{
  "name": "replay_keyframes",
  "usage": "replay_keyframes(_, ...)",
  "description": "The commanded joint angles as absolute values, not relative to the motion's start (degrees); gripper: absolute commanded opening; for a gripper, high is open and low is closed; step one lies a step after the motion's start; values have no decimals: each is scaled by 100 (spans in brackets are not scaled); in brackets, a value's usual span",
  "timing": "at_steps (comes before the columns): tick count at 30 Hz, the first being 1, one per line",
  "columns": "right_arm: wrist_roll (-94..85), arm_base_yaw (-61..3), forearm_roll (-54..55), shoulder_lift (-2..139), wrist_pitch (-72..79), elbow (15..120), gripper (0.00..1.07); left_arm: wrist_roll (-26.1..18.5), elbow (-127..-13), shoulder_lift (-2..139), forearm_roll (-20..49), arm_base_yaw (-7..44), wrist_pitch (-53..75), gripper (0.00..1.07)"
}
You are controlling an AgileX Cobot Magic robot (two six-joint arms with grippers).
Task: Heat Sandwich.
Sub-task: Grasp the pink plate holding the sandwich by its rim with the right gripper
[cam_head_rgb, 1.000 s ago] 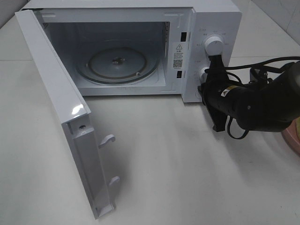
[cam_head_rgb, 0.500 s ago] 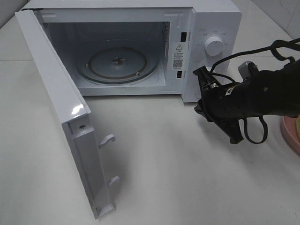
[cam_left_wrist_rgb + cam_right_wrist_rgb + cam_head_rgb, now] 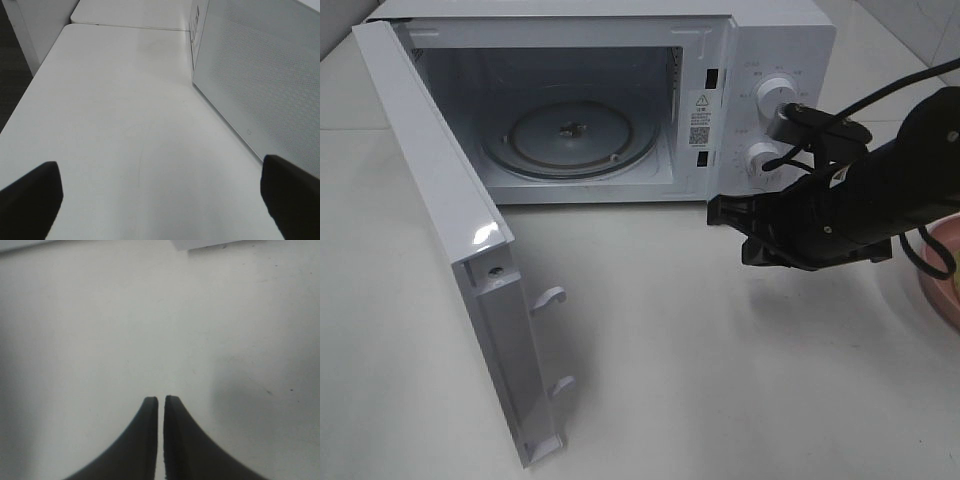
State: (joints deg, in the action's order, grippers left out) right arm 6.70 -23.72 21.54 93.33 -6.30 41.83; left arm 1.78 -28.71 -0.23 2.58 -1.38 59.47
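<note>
White microwave (image 3: pixel 780 40) is pictured on a white table (image 3: pixel 700 380), its door (image 3: pixel 440 220) swung wide open to the left, w/ two latch hooks (image 3: pixel 550 297) shown on its inner edge. A glass turntable (image 3: pixel 570 135) is seen inside; a warning label (image 3: pixel 700 115) is fixed to the front frame. Two round knobs, upper (image 3: pixel 777 95) & lower (image 3: pixel 761 158), are set on the control panel at right. A pink plate (image 3: pixel 938 300) is cropped at the frame's right edge.

Left jaws wide, right jaws near-touching.
</note>
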Motion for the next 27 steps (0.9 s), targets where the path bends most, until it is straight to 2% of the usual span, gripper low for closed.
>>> replay_keyframes(1,-407,-2332,2103,9087,-1301,4223,9,183,-2848,-183,252,-155,5924,101)
replay_keyframes(14,-894,-2206,1043,8795,-4005,4853,12,183,-2848,-183,252,-155,5924,101)
replay_keyframes(17,-894,-1856,934,8795,-4635,5094,12,183,-2848,-183,252,-155,5924,101)
replay_keyframes(20,-905,-1662,837,8795,-4830,5197,12,183,-2848,-183,252,-155,5924,101)
replay_keyframes(27,-928,-756,286,8795,-5317,5655,14,183,-2848,-183,252,-155,5924,101)
